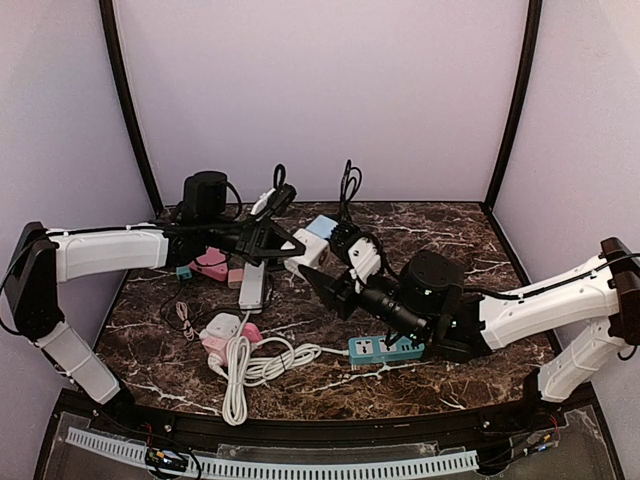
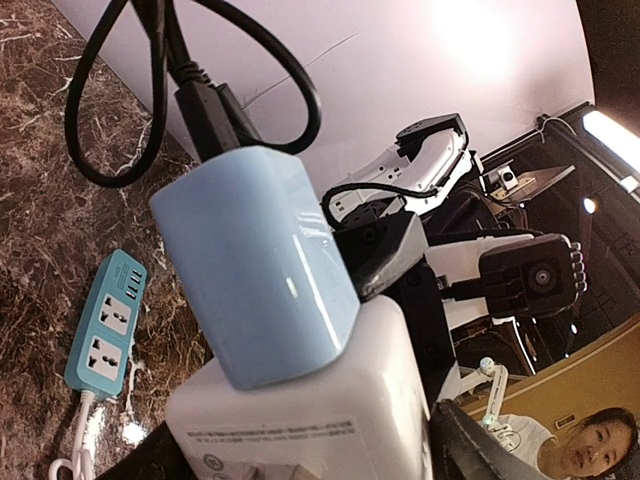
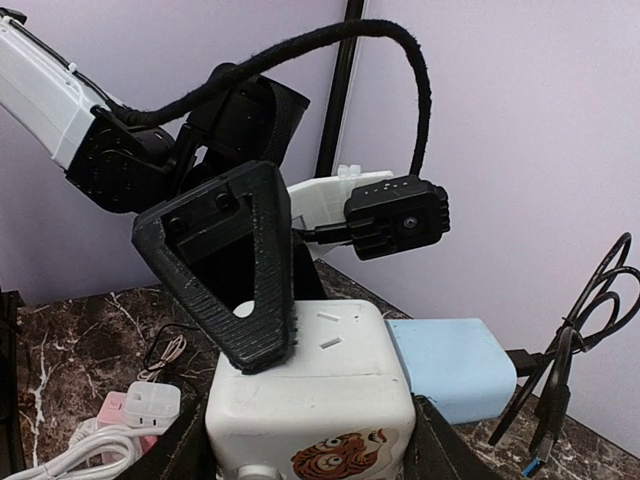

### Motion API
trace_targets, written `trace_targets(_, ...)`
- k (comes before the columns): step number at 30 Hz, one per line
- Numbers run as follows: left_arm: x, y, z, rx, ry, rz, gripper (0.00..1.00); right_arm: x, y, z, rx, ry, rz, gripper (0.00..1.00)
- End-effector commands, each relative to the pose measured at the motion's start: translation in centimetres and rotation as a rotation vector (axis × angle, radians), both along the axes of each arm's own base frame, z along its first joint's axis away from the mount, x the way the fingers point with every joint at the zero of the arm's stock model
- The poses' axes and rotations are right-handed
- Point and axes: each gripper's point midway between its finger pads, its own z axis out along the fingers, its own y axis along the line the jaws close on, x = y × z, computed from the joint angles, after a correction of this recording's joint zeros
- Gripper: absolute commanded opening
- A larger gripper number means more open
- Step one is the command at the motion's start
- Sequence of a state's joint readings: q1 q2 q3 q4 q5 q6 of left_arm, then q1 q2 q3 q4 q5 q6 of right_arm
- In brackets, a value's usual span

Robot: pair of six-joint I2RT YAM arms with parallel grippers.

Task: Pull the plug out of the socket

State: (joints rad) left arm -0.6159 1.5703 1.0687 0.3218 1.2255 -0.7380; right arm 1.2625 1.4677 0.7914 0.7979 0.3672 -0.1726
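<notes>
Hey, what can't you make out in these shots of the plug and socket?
Blue plug pins: hidden where it meets the white socket cube, every view.
Left gripper grip: right wrist view shows one finger over the cube, the other hidden behind it; plug and cube crowd the left wrist view.
Cube label: blurred, left wrist view.
Black cable far end: cut by both wrist views' edges.

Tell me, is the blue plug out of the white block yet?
Not yet. Done: the right end effector grips the white block from both sides. In hand: the left end effector has reached the block and touches it, close to the blue plug. Left: the plug sits fully in the block's side, so it has to be gripped and pulled out.
</notes>
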Motion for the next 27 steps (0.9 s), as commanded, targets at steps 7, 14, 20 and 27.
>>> trace_targets(7, -0.5, 0.0, 0.6, -0.030, -0.009, -0.031, 0.53, -0.5, 0.2, 2.9, 0.083, -0.046, -0.005, 0.00)
trace_targets(14, -0.3, 0.0, 0.7, -0.031, -0.024, -0.020, 0.34, -0.5, -0.3, 1.8, 0.054, -0.003, -0.017, 0.26)
trace_targets(20, 0.4, 0.8, 1.3, -0.030, -0.071, 0.023, 0.27, -0.7, -1.3, 0.4, 0.025, 0.046, -0.028, 0.68)
trace_targets(27, 2.0, 2.2, 2.2, -0.041, -0.112, 0.092, 0.23, -1.1, -2.3, -1.4, -0.022, 0.121, -0.039, 0.96)
